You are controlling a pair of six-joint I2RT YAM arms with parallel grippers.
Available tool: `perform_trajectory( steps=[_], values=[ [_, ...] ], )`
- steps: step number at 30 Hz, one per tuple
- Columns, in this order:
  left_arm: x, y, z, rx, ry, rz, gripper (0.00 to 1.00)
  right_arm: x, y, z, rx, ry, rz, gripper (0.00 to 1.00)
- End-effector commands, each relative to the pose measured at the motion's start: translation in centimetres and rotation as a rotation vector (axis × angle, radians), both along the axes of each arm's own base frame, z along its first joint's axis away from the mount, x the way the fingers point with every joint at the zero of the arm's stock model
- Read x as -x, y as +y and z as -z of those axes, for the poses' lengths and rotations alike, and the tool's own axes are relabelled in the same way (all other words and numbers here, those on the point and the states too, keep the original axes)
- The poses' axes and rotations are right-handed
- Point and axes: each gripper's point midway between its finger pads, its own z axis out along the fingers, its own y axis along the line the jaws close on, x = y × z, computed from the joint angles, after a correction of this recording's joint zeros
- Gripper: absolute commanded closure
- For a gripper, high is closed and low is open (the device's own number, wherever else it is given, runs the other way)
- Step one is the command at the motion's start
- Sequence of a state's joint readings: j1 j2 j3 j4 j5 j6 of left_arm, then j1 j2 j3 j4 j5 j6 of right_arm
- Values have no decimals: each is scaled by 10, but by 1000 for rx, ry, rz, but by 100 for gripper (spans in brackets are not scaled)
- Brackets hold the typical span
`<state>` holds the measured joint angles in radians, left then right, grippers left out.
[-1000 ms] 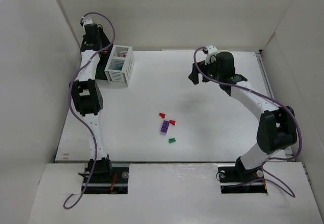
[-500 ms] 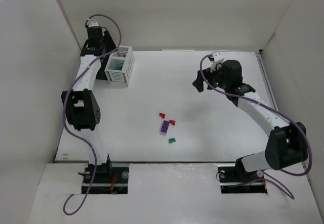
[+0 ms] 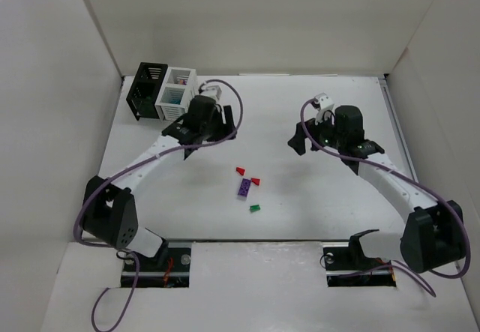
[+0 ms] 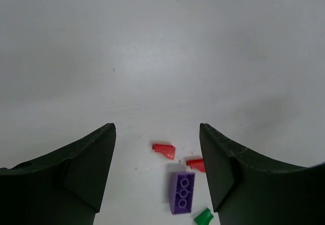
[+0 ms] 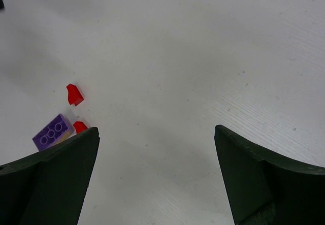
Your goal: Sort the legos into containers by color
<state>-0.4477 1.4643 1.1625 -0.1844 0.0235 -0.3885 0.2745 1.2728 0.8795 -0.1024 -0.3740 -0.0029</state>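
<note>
Four legos [image 3: 245,188] lie loose on the table [image 3: 330,204] — others sit in the white bin [image 3: 174,107]; left gripper [image 4: 156,128] and right gripper [image 5: 156,129] gape empty.

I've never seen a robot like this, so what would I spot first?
Bright against the middle of the white table lie two red pieces, a purple brick and a green bit. The left gripper and the right gripper hang open near them, holding nothing. A black bin and a white bin stand side by side in the far left corner.
</note>
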Motion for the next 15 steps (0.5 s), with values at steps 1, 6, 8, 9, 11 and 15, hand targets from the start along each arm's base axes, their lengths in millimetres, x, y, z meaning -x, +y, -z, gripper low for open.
perform_trajectory(
  steps=[1, 6, 8, 9, 11, 15],
  values=[
    [40, -32, 14, 28, 39, 82, 36, 7, 3, -13, -29, -40, -34, 0],
    [80, -63, 64, 47, 167, 112, 38, 12, 5, -13, -38, -35, -54, 0],
    [89, -72, 81, 49, 228, 58, 42, 14, 5, -9, -36, -27, -54, 0],
    [88, -73, 83, 41, 240, 25, 43, 14, 5, -9, -36, -27, -54, 0],
    [85, -72, 96, 43, 306, -59, 46, 16, 4, -8, -36, -27, -54, 0],
    [87, -73, 113, 28, 401, -168, 46, 19, 3, -10, -38, -35, -54, 0]
  ],
)
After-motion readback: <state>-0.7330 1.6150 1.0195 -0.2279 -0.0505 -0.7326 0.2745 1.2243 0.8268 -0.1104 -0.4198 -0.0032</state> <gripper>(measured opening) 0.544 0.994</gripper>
